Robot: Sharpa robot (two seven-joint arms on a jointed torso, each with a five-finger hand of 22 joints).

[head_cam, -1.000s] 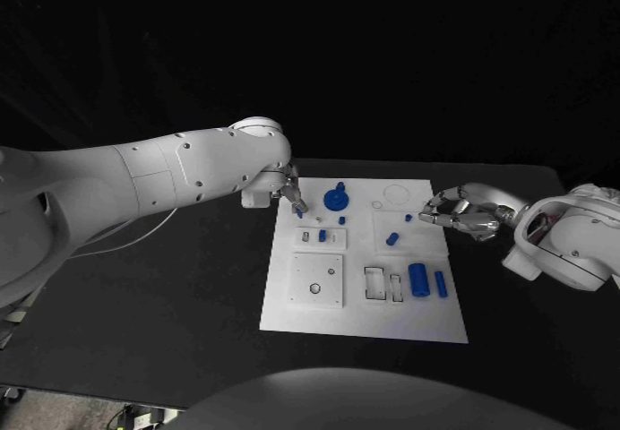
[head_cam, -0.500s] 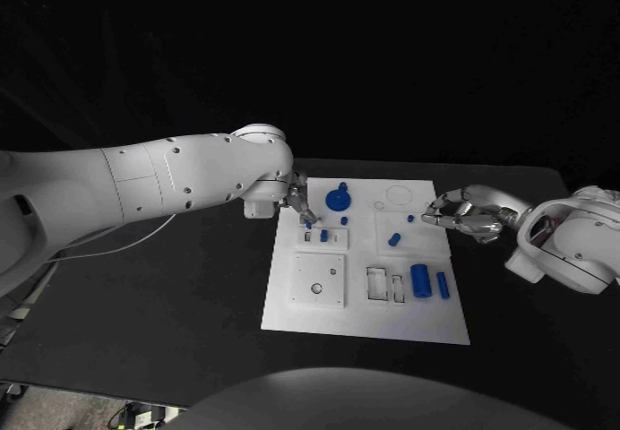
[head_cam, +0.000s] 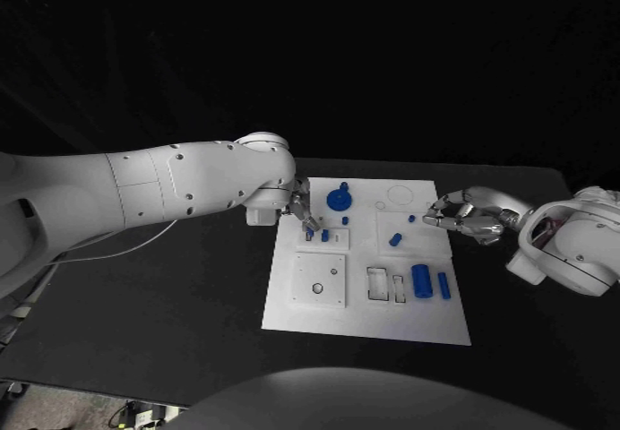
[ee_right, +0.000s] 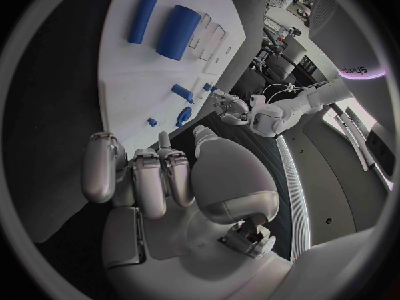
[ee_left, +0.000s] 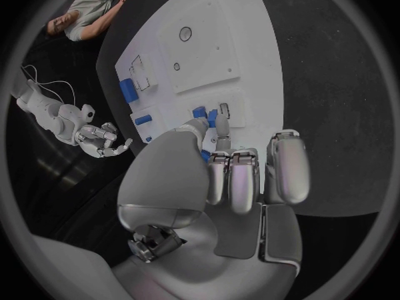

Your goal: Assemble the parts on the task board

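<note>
The white task board [head_cam: 362, 313] lies mid-table. My left hand [head_cam: 295, 206] hangs over its far-left part and pinches a small blue peg [head_cam: 307, 231] between thumb and a finger, its tip low over the small white block [head_cam: 339, 240] beside another blue peg [head_cam: 324, 236]. The left wrist view shows the left hand [ee_left: 233, 173] with the pinched peg [ee_left: 212, 119] just above the block. My right hand [head_cam: 465, 218] hovers at the board's right edge, fingers curled in and holding nothing; the right wrist view of this hand [ee_right: 167, 180] shows the same.
On the board lie a blue gear-shaped piece [head_cam: 339, 198], a short cylinder [head_cam: 394, 239], a thick cylinder [head_cam: 420, 276] and a thin one [head_cam: 442, 285]. A square white plate [head_cam: 316, 279] and slotted frames [head_cam: 376, 283] sit toward the front. Black table surrounds the board.
My left hand has carried the peg from beside the gear piece toward me, over to the small white block. The right hand has stayed still.
</note>
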